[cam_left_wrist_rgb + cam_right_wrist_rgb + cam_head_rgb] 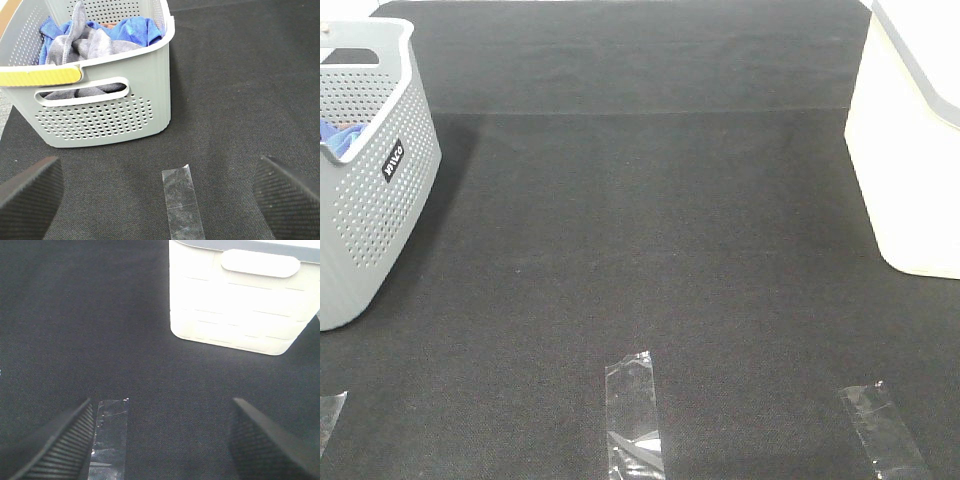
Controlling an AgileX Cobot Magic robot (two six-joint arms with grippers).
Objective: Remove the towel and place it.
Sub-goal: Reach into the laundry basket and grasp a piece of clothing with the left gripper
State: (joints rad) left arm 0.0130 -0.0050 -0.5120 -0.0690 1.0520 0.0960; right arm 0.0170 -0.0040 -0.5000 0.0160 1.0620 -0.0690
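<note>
The grey-lavender towel [95, 46] lies crumpled inside the grey perforated basket [100, 117], partly under and beside a bright blue cloth [135, 27]. The basket stands at the left edge of the exterior high view [370, 200]; only a bit of blue cloth [335, 135] shows there. My left gripper [160, 192] is open and empty, well above the black mat a short way in front of the basket's handle side. My right gripper [162, 440] is open and empty over the mat, facing the white bin. Neither gripper shows in the exterior high view.
A white plastic bin [910, 150] stands at the right edge, also seen in the right wrist view [235, 305]. Clear tape strips [632, 410] [882, 425] lie on the black mat [650, 230] near the front. A yellow strip [40, 77] lines the basket's rim.
</note>
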